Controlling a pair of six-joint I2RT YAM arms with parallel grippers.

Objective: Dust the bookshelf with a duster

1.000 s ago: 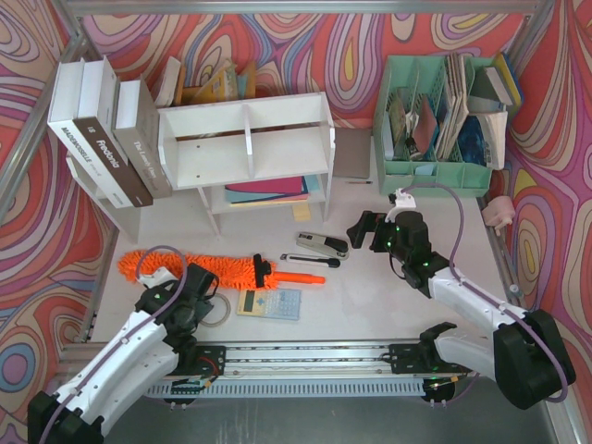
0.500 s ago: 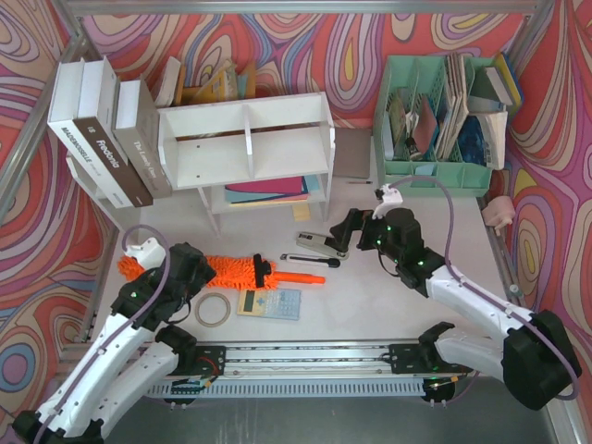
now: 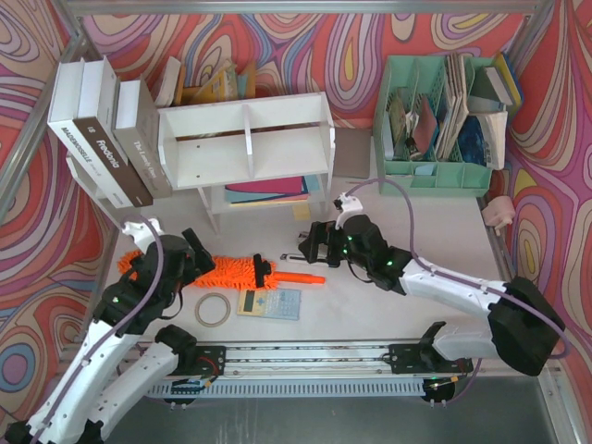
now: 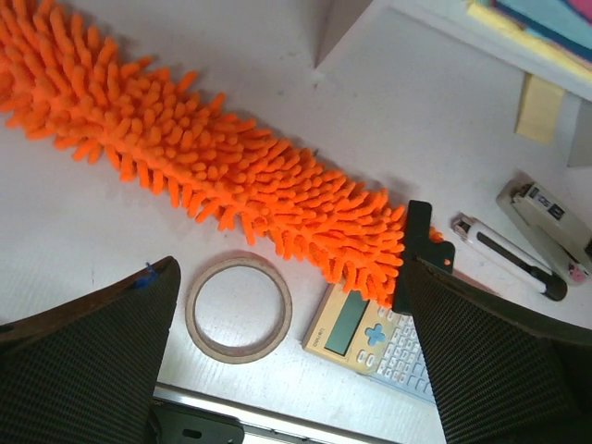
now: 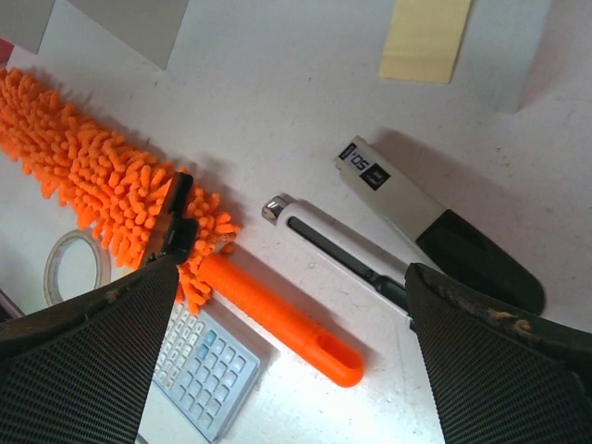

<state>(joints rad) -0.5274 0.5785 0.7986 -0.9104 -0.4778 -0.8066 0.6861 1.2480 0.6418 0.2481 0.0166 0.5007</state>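
Left tool: your left tool (image 3: 176, 252) stands spread wide with nothing between its fingers, poised over the fluffy end of the duster.
Duster: the duster (image 3: 227, 268) lies flat on the counter (image 3: 416, 222). In the left wrist view its orange pile runs slantwise just ahead of the gap. No finger touches it.
Under the left tool: a tape ring (image 4: 239, 308) lies right below the gap, apart from the pile. A calculator (image 4: 370, 338) sits beside it, tucked against the duster's black collar.
Right tool: your right tool (image 3: 314, 245) is also spread wide and empty, hanging over the duster's handle end.
Under the right tool: the orange handle lies between the fingers in the wrist view. Just beyond it lies a slim white and black cutter (image 5: 333, 245), then a stapler (image 5: 435, 227), then a yellow sticky-note pad (image 5: 424, 37).
Bookshelf: the bookshelf (image 3: 245, 139) stands upright beyond both tools, well apart from them, with coloured folders on its lower tier.
Far right: a mint-green file organizer (image 3: 430, 120) stands beyond your right tool.
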